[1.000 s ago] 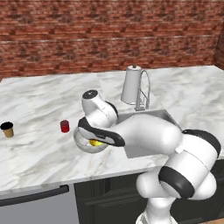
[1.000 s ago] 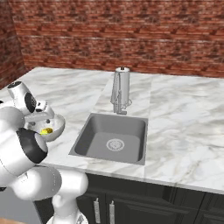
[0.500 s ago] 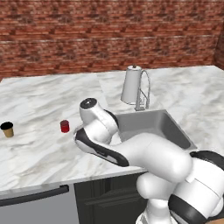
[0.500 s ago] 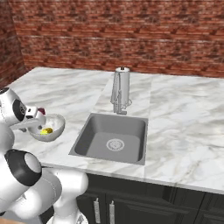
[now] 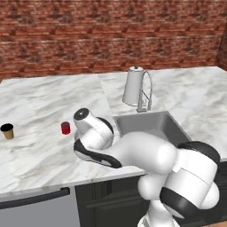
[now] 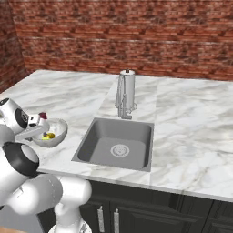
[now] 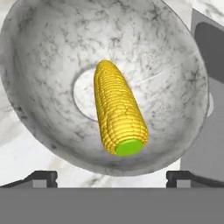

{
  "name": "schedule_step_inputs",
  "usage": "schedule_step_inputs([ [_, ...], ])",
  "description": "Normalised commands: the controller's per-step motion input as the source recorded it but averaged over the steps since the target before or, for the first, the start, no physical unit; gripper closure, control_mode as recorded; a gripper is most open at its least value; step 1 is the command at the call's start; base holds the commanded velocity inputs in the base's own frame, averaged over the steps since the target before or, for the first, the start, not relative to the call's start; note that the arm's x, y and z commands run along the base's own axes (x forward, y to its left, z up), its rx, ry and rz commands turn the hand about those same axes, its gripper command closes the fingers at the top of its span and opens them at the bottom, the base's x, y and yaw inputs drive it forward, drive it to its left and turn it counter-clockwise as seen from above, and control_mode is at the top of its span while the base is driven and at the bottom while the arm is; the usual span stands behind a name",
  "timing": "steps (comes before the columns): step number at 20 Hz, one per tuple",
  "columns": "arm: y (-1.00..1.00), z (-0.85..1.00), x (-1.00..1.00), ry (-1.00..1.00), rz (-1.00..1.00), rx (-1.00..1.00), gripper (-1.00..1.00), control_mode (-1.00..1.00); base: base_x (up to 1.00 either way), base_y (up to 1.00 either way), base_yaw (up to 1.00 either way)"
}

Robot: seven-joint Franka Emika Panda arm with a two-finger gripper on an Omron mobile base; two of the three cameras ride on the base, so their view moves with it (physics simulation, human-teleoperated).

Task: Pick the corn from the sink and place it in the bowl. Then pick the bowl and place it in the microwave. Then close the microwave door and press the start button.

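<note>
Gripper (image 7: 112, 177): seen in the hand view as two dark fingertips (image 7: 41, 177) set wide apart at the lower edge, nothing held between them; released. It is positioned directly over the bowl (image 7: 52, 61).

Corn (image 7: 117, 109): laid in the bottom of the bowl, across the pale centre, green tip toward the fingertips. In the right base view it is seen as a yellow spot (image 6: 49, 135) inside the bowl (image 6: 57, 134).

Bowl: mottled grey-white, placed upright on the marble counter (image 6: 191, 132), just left of the sink (image 6: 116, 145), near the counter's front edge. In the left base view it is largely hidden by the arm.

Sink: grey basin with round drain (image 6: 120, 150), set into the counter; nothing seen inside it. Also shown in the left base view (image 5: 153, 126).

Faucet (image 5: 146, 91): chrome, curved, mounted at the sink's back edge.

Paper towel roll (image 5: 132, 86): white, upright, just beside the faucet.

Red cup (image 5: 65, 128): small, on the counter left of the arm.

Tan cup (image 5: 7, 131) with a black top: small, further left, well apart from the red cup.

Brick wall (image 5: 111, 40): behind the counter.
</note>
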Motion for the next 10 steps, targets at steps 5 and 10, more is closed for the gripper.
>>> schedule_step_inputs([
  [5,0.06,-0.28,0.34,0.1,0.06,-0.1,-1.0,-1.0,0.0,0.0,0.0],
  [10,0.06,-0.35,0.01,0.09,0.11,-0.08,-1.0,-1.0,0.0,0.0,0.0],
])
